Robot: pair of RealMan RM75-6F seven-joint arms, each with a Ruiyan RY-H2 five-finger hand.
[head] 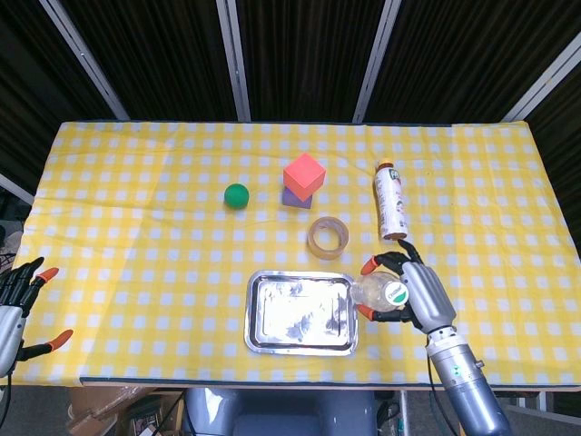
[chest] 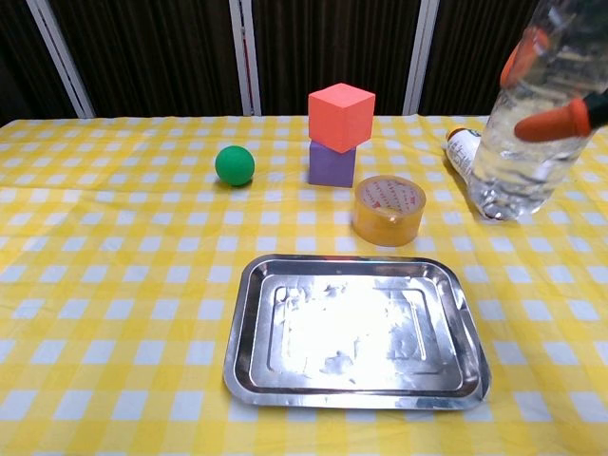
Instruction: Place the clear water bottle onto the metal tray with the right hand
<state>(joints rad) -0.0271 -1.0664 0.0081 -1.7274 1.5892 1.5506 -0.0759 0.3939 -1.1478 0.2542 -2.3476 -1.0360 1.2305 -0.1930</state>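
Yellow checked tablecloth (head: 136, 263); dark slatted wall (head: 300, 54) behind.

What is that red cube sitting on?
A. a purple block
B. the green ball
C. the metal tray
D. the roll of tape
A: the red cube rests on top of a purple block, behind the tape roll and away from the tray.
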